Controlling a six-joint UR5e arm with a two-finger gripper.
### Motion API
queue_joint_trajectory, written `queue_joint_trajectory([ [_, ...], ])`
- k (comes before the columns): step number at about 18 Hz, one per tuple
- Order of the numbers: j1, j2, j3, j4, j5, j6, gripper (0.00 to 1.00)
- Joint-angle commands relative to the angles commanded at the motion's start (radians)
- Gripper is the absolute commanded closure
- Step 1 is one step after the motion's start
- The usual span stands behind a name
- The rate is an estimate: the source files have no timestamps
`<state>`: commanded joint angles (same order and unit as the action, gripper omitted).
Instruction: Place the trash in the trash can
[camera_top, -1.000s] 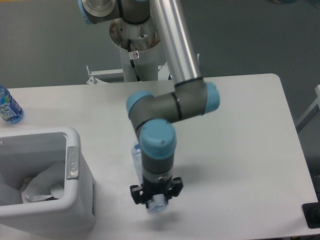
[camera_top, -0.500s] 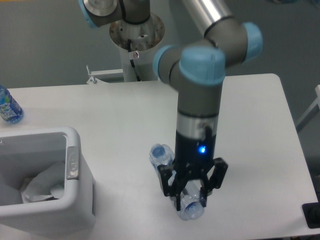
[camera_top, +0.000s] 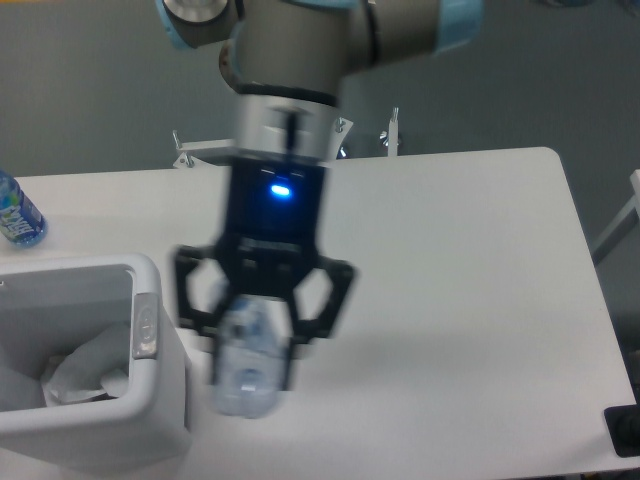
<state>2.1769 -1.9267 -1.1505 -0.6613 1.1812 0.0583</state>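
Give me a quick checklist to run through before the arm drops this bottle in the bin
1. Grip: gripper is shut on the flattened bottle, which hangs between the fingers. Ok.
2. Position: the bottle sits just right of the trash can wall, not over the opening. Not ok.
3. Height: whether the bottle clears the rim is unclear from this blurred overhead view. Cannot tell.
4. Bin room: the crumpled wrapper is inside, with space left. Ok.
5. Bystander: the intact water bottle stands far left, out of the path. Ok.
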Motion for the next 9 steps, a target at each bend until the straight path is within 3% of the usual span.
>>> queue_joint_trajectory([
  [2, -0.047, -0.005, 0.0, 0.029, 0.0, 0.002, 0.41],
  [7, -0.133, -0.02, -0.02, 0.031, 0.002, 0.0, 0.39],
  [8, -0.144, -0.029, -0.021, 0.031, 0.0, 0.0, 0.27],
  [9, -0.152, -0.037, -0.026, 0.031, 0.0, 0.003, 0.03],
])
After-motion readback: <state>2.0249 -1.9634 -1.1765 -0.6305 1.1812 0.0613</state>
